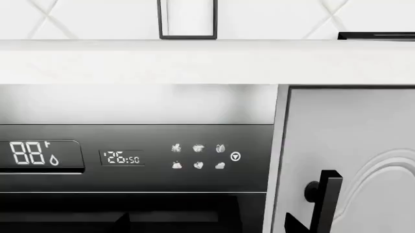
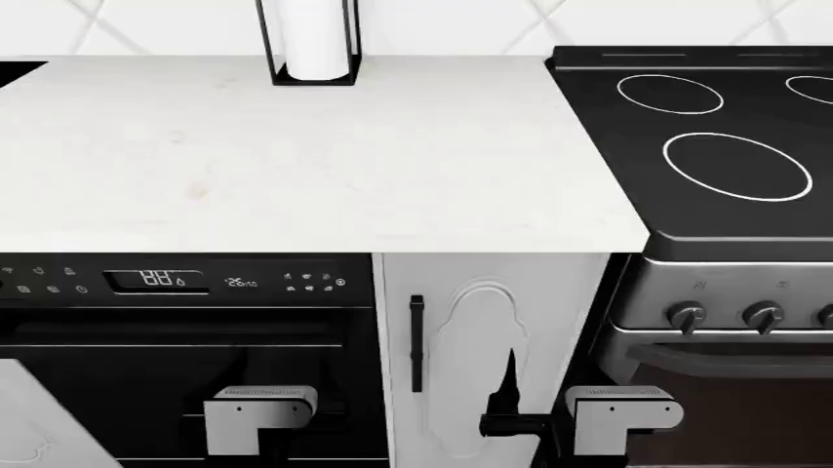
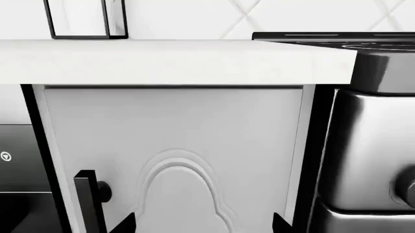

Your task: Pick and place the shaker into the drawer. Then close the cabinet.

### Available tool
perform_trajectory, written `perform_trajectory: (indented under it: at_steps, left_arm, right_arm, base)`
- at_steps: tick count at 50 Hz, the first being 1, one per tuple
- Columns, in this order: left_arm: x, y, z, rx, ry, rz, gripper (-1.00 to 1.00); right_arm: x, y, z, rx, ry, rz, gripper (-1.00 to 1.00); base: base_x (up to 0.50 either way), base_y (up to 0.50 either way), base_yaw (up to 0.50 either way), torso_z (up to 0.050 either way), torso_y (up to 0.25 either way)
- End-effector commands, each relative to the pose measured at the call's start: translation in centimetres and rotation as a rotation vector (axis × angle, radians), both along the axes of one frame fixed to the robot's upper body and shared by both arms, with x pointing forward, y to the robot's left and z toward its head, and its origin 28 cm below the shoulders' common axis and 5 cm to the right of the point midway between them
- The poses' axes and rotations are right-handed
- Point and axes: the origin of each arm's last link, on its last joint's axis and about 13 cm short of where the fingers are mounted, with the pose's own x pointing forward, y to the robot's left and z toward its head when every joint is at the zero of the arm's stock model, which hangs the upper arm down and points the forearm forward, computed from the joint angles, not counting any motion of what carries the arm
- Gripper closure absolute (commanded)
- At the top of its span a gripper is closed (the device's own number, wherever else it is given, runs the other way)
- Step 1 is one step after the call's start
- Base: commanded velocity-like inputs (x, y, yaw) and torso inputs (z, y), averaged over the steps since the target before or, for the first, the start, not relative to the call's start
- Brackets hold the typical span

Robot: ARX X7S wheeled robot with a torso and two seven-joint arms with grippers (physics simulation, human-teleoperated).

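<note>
Both grippers, left point(image 2: 280, 429) and right point(image 2: 612, 429), hang low before the dishwasher and the closed cabinet door point(image 2: 489, 351) respectively, jaw state unclear; locate the unseen shaker first.

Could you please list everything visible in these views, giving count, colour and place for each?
Countertop: one, white, across the middle of the head view.
Paper towel holder: one, black frame with a white roll, at the counter's back.
Stove: one, black top with white rings, right of the counter.
Stove knobs: three seen, dark, on the stove front.
Dishwasher: one, black, under the counter's left.
Cabinet door: one, white, black handle, shut.
Shaker, drawer: not seen.
Left arm, right arm: grey, low in the head view.
</note>
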Motion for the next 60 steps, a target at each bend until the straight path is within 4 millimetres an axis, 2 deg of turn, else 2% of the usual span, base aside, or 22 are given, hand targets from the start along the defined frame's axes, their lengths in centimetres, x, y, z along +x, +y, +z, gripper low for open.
perform_trajectory:
  at_steps: [1,21,27,34,39,41,43,45,49,51,55,57,60]
  left_arm:
    - [-0.1,0.0,-0.1,0.006,-0.007,-0.008,-1.0]
    - [-0.3,0.0,-0.4,0.013,0.001,-0.023,-1.0]
    - [-0.4,0.2,-0.9,-0.035,0.015,-0.033,-1.0]
    - [-0.2,0.2,-0.2,-0.016,0.005,-0.011,-1.0]
    - [0.0,0.2,-0.3,0.003,0.028,0.0,-1.0]
    - [0.5,0.1,1.1,0.004,0.029,0.002,-1.0]
    - [1.6,-0.1,3.5,-0.019,0.011,0.012,-1.0]
    - [2.8,-0.5,5.8,-0.039,-0.041,0.003,-1.0]
    - [5.7,-1.3,13.0,-0.087,-0.18,-0.011,-1.0]
    - [7.2,-1.8,17.5,-0.121,-0.267,-0.014,-1.0]
    - [9.6,-2.9,29.2,-0.174,-0.421,-0.048,-1.0]
    - [10.1,-3.3,34.2,-0.191,-0.47,-0.076,-1.0]
    - [10.6,-3.8,40.8,-0.206,-0.505,-0.096,-1.0]
  right_arm:
    - [-0.1,0.0,0.1,-0.003,-0.006,-0.002,-1.0]
    - [-0.2,0.0,0.0,0.013,0.011,0.006,-1.0]
    - [-0.1,0.0,-0.1,0.022,0.015,0.006,-1.0]
    - [-0.2,-0.1,0.0,0.046,0.012,-0.005,-1.0]
    - [0.2,-0.4,0.3,0.114,0.051,-0.038,-1.0]
    - [0.8,-1.0,1.5,0.138,0.047,-0.065,-1.0]
    - [2.1,-1.9,4.4,0.12,0.015,-0.074,-1.0]
    - [3.6,-2.9,8.4,0.093,-0.038,-0.076,-1.0]
    - [6.4,-4.7,17.6,0.004,-0.136,-0.074,-1.0]
    - [7.6,-5.4,23.0,-0.054,-0.193,-0.067,-1.0]
    - [9.4,-5.8,35.2,-0.151,-0.285,-0.018,-1.0]
    - [9.8,-5.7,40.0,-0.184,-0.324,0.007,-1.0]
    - [10.5,-5.6,45.5,-0.202,-0.35,0.034,-1.0]
  base:
    - [0.0,0.0,0.0,0.0,0.0]
    - [0.0,0.49,0.0,0.0,0.0]
    - [0.0,0.5,0.0,0.0,0.0]
    - [0.0,0.5,0.0,0.0,0.0]
    - [0.0,0.0,0.0,0.0,0.0]
    - [0.0,0.0,0.0,0.0,0.0]
    - [0.0,0.0,0.0,0.036,0.178]
    - [0.0,0.0,0.0,0.044,0.151]
    - [0.0,0.0,0.0,0.048,0.123]
    - [0.0,0.0,0.0,0.048,0.122]
    - [0.0,0.0,0.0,0.05,0.112]
    - [0.0,0.0,0.0,0.05,0.111]
    - [0.0,0.0,0.0,0.05,0.111]
